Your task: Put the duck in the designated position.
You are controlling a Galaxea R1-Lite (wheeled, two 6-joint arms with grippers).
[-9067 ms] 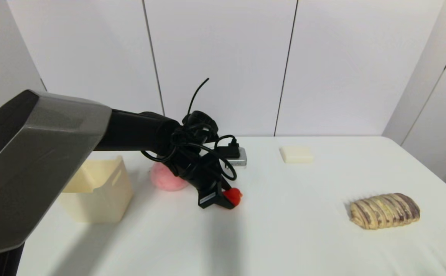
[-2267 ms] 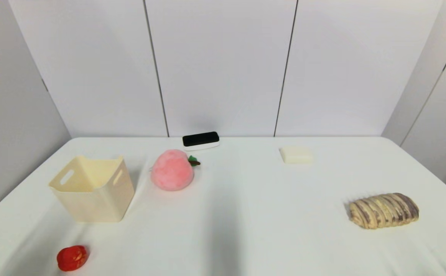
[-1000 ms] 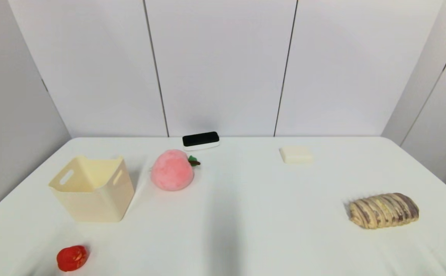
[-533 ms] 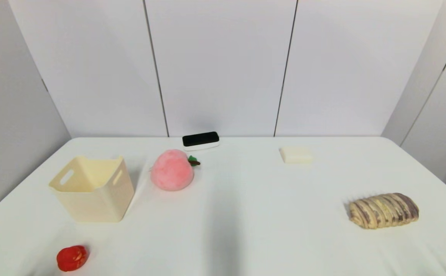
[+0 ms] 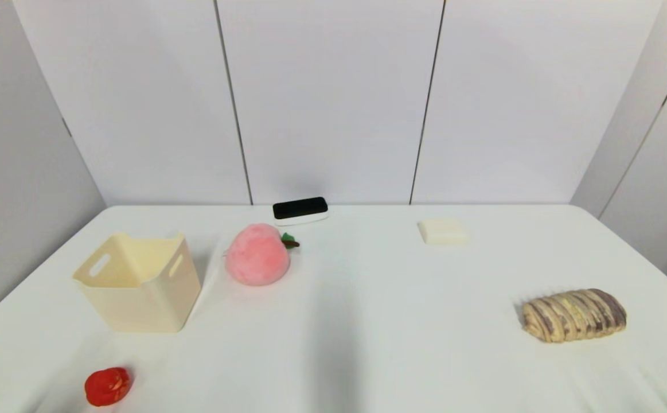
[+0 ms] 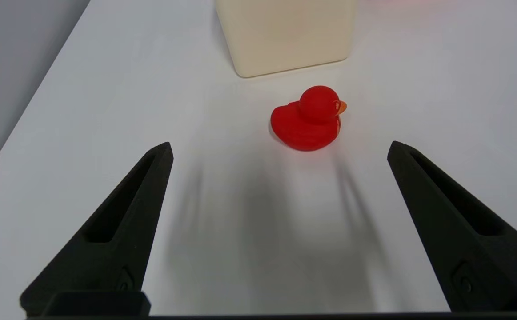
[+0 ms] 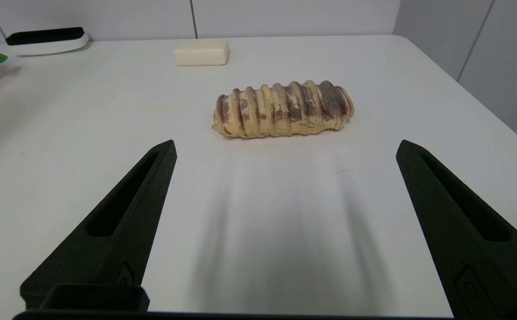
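Both my grippers, left gripper (image 6: 279, 149) and right gripper (image 7: 285, 146), gape wide, empty, the duck (image 5: 108, 386) sitting just before the cream bin (image 5: 138, 283).

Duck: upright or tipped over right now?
Upright. The duck sits on its base on the table, head on top, free of the open left gripper.

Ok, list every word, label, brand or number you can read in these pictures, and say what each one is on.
None: no readable text in any view.
The duck, bin, peach, bread, soap bar and black-topped eraser all show plain surfaces.
The left claw and right claw carry no markings, and neither does the table.
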